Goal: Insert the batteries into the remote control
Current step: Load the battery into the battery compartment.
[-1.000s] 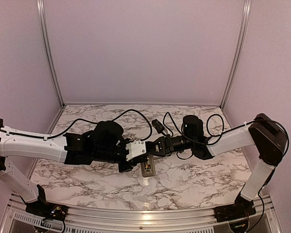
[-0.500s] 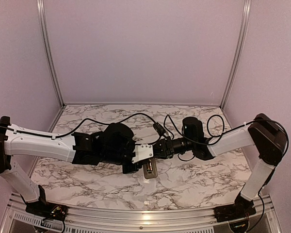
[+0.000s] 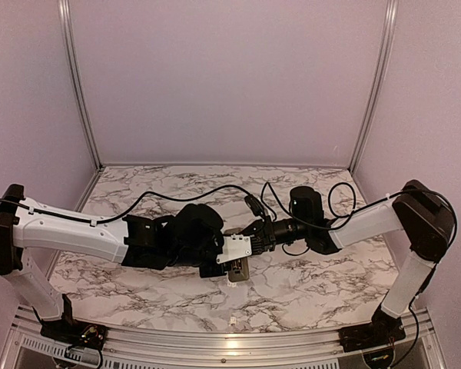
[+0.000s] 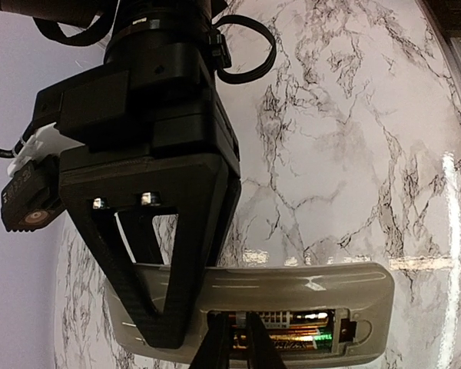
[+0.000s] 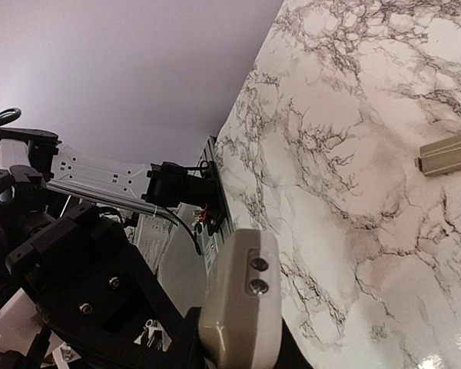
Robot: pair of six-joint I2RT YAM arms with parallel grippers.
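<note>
Just below left hand (image 4: 234,344), remote (image 4: 292,283) batteries (image 4: 298,329)

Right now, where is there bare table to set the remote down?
Free: table's far strip along the back wall; near-right patch between right arm and front rail. Crowded: centre, left gripper and right gripper at the remote.

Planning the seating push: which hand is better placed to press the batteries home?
Left: the left hand, shut, sits at the exposed batteries; the right hand is clamping the remote control.
</note>
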